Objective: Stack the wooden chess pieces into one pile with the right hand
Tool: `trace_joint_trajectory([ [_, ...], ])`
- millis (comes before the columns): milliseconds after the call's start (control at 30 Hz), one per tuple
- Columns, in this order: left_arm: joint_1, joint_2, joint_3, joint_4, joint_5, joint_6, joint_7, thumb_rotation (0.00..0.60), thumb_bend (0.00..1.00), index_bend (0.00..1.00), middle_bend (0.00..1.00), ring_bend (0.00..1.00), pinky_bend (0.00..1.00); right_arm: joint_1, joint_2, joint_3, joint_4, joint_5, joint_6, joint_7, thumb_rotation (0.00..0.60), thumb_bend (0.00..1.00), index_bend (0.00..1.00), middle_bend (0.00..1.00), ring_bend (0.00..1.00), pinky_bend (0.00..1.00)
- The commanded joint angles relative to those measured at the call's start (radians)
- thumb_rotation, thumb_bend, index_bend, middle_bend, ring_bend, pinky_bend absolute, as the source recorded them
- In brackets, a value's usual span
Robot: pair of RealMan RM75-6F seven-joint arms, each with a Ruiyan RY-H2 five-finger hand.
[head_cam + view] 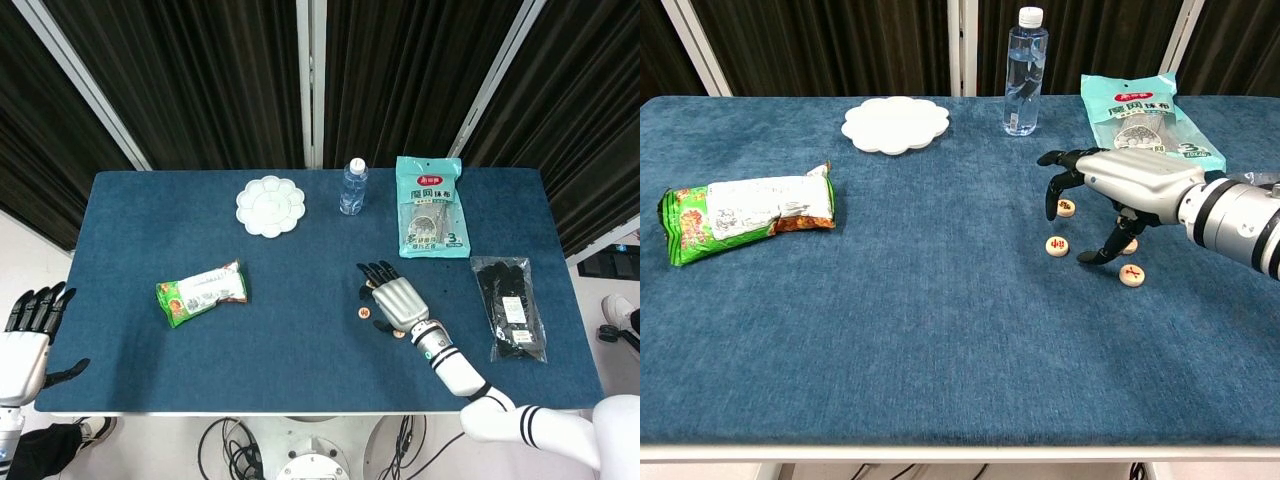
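Observation:
Several round wooden chess pieces lie loose and flat on the blue table, none stacked. In the chest view I see one piece (pixel 1066 207) under the fingertips, one (pixel 1057 245) to the left of the thumb, one (pixel 1131 275) nearest the front, and one (pixel 1129 245) half hidden behind the thumb. My right hand (pixel 1125 183) hovers over the group with fingers spread and curved down, holding nothing. In the head view the right hand (pixel 395 300) covers most pieces; one piece (pixel 365 313) shows at its left. My left hand (pixel 28 338) stays off the table's left front corner, fingers apart.
A green snack bag (pixel 745 215) lies at the left. At the back stand a white flower-shaped plate (pixel 895 124) and a water bottle (pixel 1025 70), with a teal packet (pixel 1145 115) to their right. A black glove packet (pixel 510 305) lies right of the pieces.

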Motion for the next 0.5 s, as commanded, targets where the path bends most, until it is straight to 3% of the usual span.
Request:
trace_joint_trajectory([
  [33,0.001,0.003,0.001,-0.002,0.001,0.000,0.000,0.600,0.00,0.05,0.00,0.00,0.00,0.005,-0.009,-0.003,0.010,0.002,-0.002,-0.004,0.600,0.15,0.40,0.00,0.00,0.00],
  [333,0.003,0.010,0.001,-0.007,0.000,-0.001,0.003,0.600,0.00,0.06,0.00,0.00,0.00,0.014,-0.030,-0.011,0.031,0.017,-0.009,-0.006,0.600,0.26,0.43,0.00,0.00,0.00],
  [500,0.003,0.011,0.001,-0.005,-0.001,-0.003,-0.002,0.600,0.00,0.06,0.00,0.00,0.00,0.016,-0.034,-0.015,0.034,0.024,-0.011,-0.008,0.600,0.27,0.45,0.00,0.00,0.00],
])
